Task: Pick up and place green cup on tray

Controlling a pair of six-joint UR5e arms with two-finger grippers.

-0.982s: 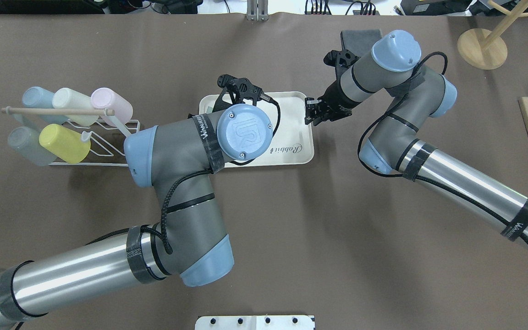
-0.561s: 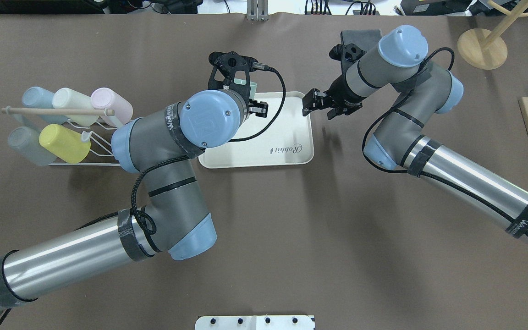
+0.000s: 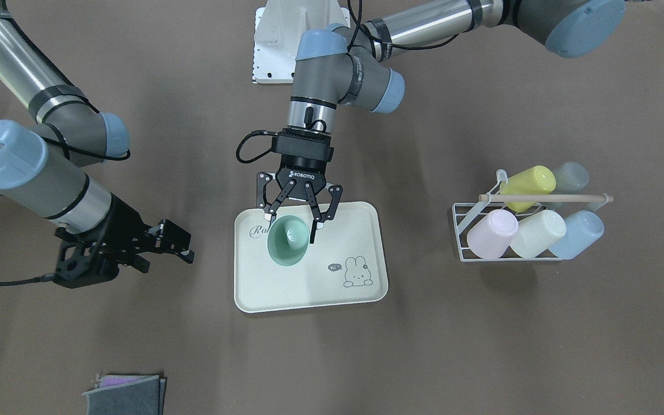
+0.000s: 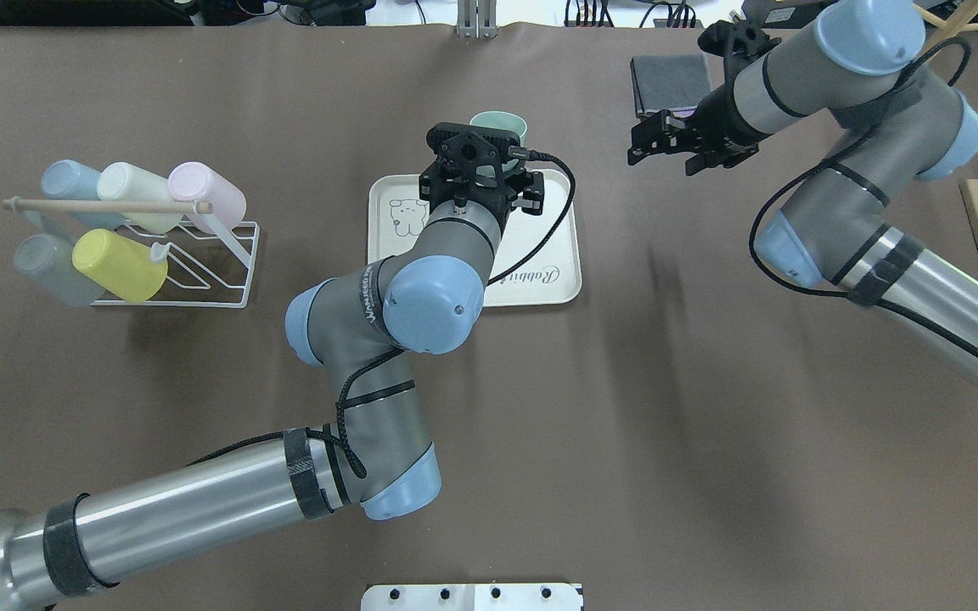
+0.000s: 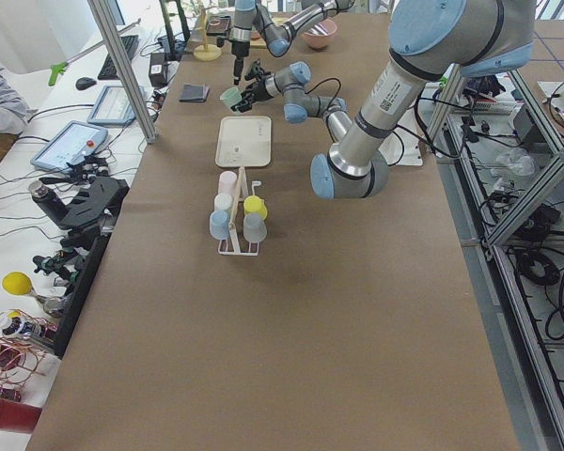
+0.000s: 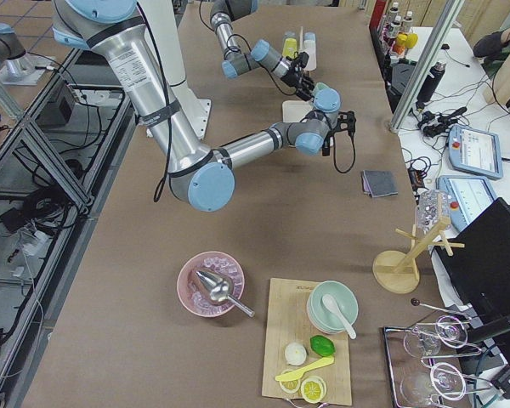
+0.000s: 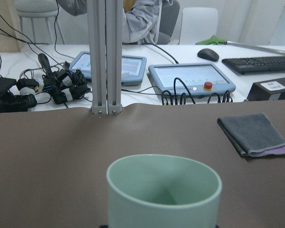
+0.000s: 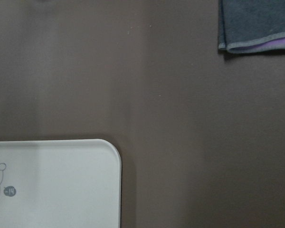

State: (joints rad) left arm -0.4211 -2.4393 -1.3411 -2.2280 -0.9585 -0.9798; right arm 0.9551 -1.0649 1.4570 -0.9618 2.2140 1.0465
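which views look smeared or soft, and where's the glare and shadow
right wrist view: smeared, vertical streaks over the brown table, edge of the cream rounded-corner tray soft; left wrist view: small mint-green plastic cup near the lens, slightly soft, cut off at the bottom; front-facing view: crisp, soft shadow beneath the white wire cup rack; overhead view: glare on the silver arm tubes.

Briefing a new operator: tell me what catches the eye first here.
The left claw grips the green cup upright over the cream tray, mid-table. To the robot's left, a wire rack holds five pastel cups; the right claw hangs empty off the tray's other side.
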